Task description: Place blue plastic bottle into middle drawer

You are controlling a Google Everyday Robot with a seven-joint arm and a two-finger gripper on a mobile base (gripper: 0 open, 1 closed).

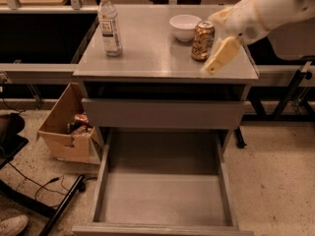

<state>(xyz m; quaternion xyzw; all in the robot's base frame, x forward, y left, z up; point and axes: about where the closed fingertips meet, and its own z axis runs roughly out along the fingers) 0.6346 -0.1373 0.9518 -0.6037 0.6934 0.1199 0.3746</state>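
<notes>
The blue plastic bottle (109, 24), clear with a white cap and a white-and-bluish label, stands upright at the back left of the grey cabinet top (152, 60). The middle drawer (162, 195) is pulled open below, with its flat grey floor bare. My gripper (217, 58) hangs from the white arm over the front right of the cabinet top, just right of a gold-brown drink can (202, 40) and far to the right of the bottle. It holds nothing that I can see.
A white bowl (184, 26) sits behind the can. A closed drawer shows as a plain grey front panel (162, 113) above the open one. An open cardboard box (69, 129) stands on the floor to the left, with black stand legs (59, 210) and cables near it.
</notes>
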